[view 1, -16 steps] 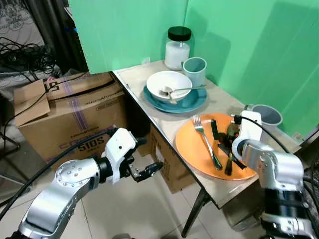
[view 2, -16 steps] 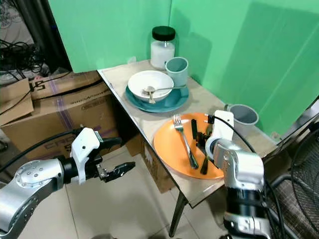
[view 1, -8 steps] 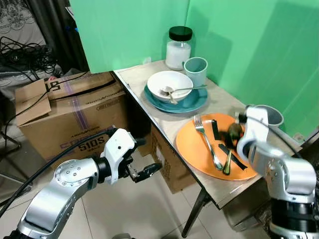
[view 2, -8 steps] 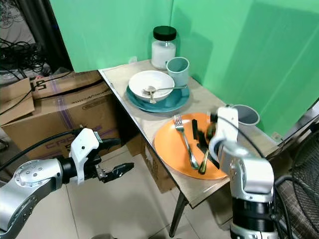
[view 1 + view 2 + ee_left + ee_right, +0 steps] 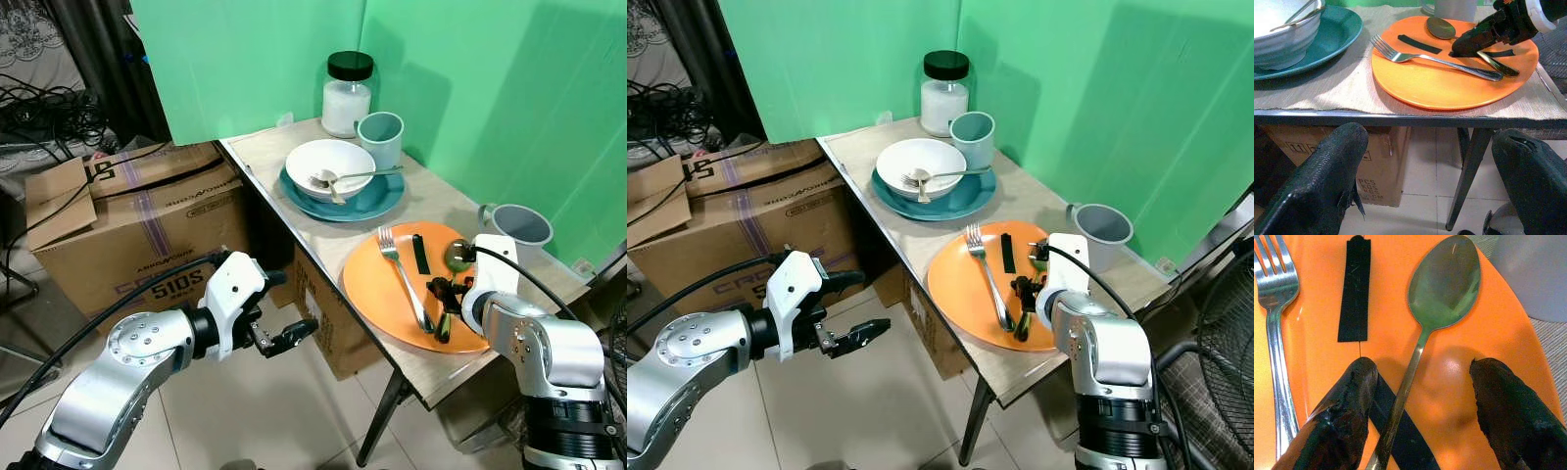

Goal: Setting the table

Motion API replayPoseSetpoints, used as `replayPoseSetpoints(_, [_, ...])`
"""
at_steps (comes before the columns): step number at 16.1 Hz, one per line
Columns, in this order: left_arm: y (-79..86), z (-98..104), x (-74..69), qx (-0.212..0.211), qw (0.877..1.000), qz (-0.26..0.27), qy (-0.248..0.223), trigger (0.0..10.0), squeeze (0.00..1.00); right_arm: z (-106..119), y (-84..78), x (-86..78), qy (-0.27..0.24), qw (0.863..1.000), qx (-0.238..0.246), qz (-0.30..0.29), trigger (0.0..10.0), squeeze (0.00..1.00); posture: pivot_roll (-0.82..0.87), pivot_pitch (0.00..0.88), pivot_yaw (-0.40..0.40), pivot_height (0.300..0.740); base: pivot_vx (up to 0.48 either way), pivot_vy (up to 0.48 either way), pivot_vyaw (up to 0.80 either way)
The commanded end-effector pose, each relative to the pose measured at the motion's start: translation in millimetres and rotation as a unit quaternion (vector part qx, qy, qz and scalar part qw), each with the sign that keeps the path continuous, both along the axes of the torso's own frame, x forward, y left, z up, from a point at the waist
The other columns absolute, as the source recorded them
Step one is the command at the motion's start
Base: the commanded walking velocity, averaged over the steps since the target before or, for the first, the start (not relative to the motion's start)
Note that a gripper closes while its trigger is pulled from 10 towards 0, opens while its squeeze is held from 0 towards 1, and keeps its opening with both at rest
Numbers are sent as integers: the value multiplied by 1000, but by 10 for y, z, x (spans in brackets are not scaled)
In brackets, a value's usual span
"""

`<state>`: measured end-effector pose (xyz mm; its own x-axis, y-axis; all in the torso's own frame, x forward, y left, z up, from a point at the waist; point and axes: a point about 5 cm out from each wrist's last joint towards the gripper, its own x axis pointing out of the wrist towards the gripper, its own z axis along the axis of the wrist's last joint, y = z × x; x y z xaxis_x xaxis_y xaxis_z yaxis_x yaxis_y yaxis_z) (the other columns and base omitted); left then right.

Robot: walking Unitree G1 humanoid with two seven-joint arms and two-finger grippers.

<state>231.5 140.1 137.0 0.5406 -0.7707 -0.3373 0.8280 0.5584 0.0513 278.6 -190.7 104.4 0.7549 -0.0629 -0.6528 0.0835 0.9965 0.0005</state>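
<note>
My right gripper [image 5: 1418,406] hangs low over the orange plate [image 5: 377,294], its two black fingers spread wide with the spoon [image 5: 1437,298] running between them. The spoon lies on the plate with its bowl toward the grey cup [image 5: 516,227] and its handle crossing a black strip [image 5: 1400,440]; the fork [image 5: 404,276] lies beside it, nearer the table's [image 5: 294,147] open edge. A second black strip [image 5: 1355,291] lies apart, between fork and spoon.

If the spoon is what I'm after, I should settle on the thin neck just below the bowl, where the handle seems to sit slightly proud of the plate, though I can't be sure from this angle. I want the fingers square to the handle and closing slowly, so a pad doesn't push it sideways into the fork.

My left gripper [image 5: 290,337] hangs open off the table's side, above the floor by the cardboard box [image 5: 137,225]. The white bowl [image 5: 330,166] on its teal plate [image 5: 377,201] stands farther back.
</note>
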Motion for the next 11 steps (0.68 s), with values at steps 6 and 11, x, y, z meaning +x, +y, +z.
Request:
replayPoseSetpoints(6, [13,9,12,10,1000,-3,-5,10000,0,-43,33,23,9,1000,4,6,0,0,77,0,-12,740,0,0,0])
replayPoseSetpoints(11, [13,12,19,10,1000,-4,-5,10000,0,-60,36,34,7,1000,12,2,0,0,77,0,-14,740,0,0,0])
